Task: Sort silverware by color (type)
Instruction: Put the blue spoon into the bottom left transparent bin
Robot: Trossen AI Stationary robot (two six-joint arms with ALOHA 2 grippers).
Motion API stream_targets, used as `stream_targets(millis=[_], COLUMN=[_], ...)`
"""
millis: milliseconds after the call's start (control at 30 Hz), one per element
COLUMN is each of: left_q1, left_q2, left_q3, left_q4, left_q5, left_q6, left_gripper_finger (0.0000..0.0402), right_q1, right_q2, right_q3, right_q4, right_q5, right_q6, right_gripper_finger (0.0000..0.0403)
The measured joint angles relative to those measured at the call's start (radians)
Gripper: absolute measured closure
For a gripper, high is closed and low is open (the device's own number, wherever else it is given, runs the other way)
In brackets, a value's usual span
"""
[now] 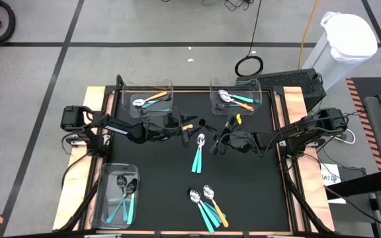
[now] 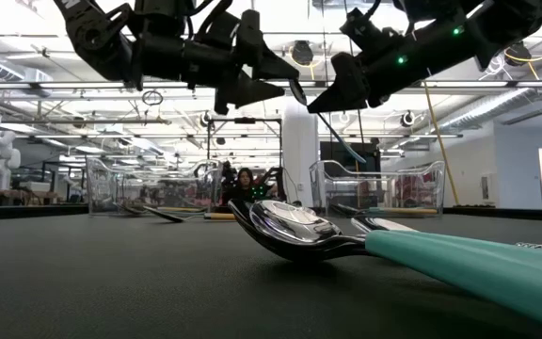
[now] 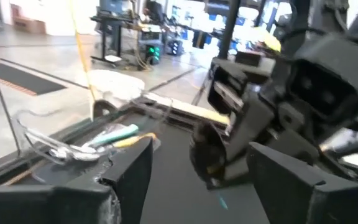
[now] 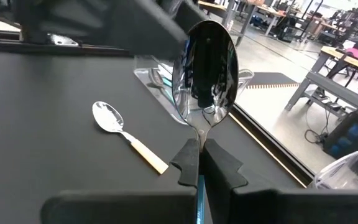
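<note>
Only the right wrist view shows the grip plainly: the right gripper [image 4: 199,163] is pinched tight on a teal-handled spoon [image 4: 204,74], bowl standing up between the fingers. From above, that spoon [image 1: 199,151] hangs just at ten o'clock of the right gripper [image 1: 218,140], mid-mat. The left gripper [image 1: 189,125], at its ten o'clock, stands wide and holds nothing. The black mat [image 1: 157,178] carries three clear bins [image 1: 114,201]; the low view shows a workshop beyond.

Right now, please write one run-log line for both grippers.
left gripper: open, empty | right gripper: shut on spoon, above mat | loose spoons on mat
</note>
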Motion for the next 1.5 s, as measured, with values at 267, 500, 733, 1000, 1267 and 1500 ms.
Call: stream_targets(millis=[267, 500, 733, 1000, 1267, 1500], left_q1=[0.015, 0.017, 0.02, 0.025, 0.025, 0.026], left_q2=[0.0, 0.0, 0.002, 0.059, 0.086, 0.086], left_q3=[0.014, 0.014, 0.014, 0.071, 0.096, 0.096], left_q4=[-0.004, -0.007, 0.007, 0.053, 0.027, -0.015], left_q5=[0.012, 0.03, 0.029, 0.03, 0.002, -0.013], left_q6=[0.0, 0.0, 0.005, 0.024, 0.052, 0.052], left_gripper_finger=[0.0199, 0.0221, 0.0224, 0.0224, 0.0277, 0.0392], right_q1=[0.012, 0.014, 0.014, 0.013, 0.013, 0.014], right_q2=[0.0, 0.0, 0.0, 0.0, 0.0, 0.0], right_q3=[0.0, 0.0, 0.0, 0.0, 0.0, 0.0], right_q4=[0.0, 0.051, 0.076, 0.106, 0.098, 0.095], right_q5=[0.036, 0.056, 0.054, 0.054, 0.072, 0.131], right_q6=[-0.032, -0.056, -0.129, -0.181, -0.166, -0.138], right_gripper_finger=[0.0403, 0.0403, 0.0403, 0.0403, 0.0403, 0.0402])
